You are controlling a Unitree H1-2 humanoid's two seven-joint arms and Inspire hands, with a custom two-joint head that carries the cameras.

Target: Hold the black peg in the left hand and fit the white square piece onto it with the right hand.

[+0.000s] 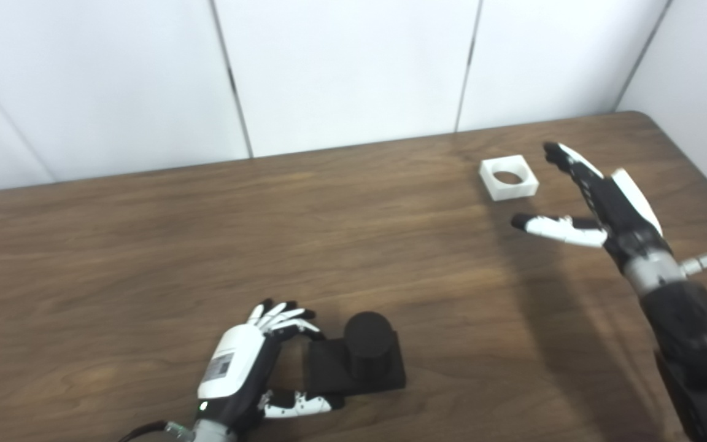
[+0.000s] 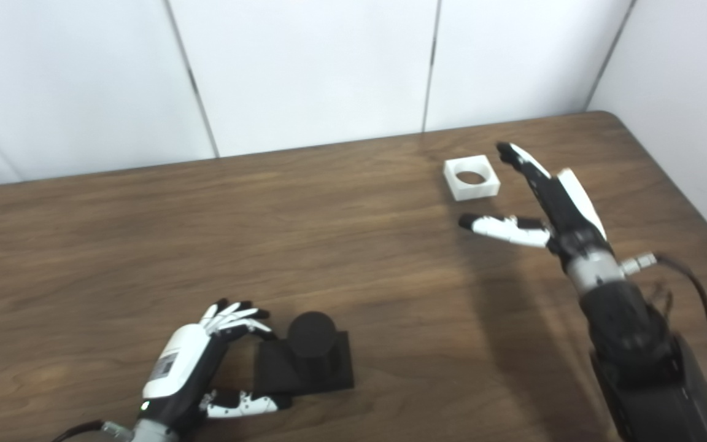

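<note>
The black peg (image 1: pixel 366 353), a round stub on a square black base, stands on the table near the front edge. My left hand (image 1: pixel 249 365) is open around the base's left side, fingers at its far corner and thumb along its near edge; whether they touch it is unclear. The white square piece (image 1: pixel 508 177), with a round hole in it, lies flat at the far right of the table. My right hand (image 1: pixel 593 199) hovers open just right of and nearer than the white piece, fingers stretched toward it, thumb spread left, not touching it.
The brown wooden table (image 1: pixel 145 258) ends at a white panelled wall (image 1: pixel 341 67) behind, and its right edge runs close past my right arm. A cable (image 2: pixel 691 288) loops off the right wrist.
</note>
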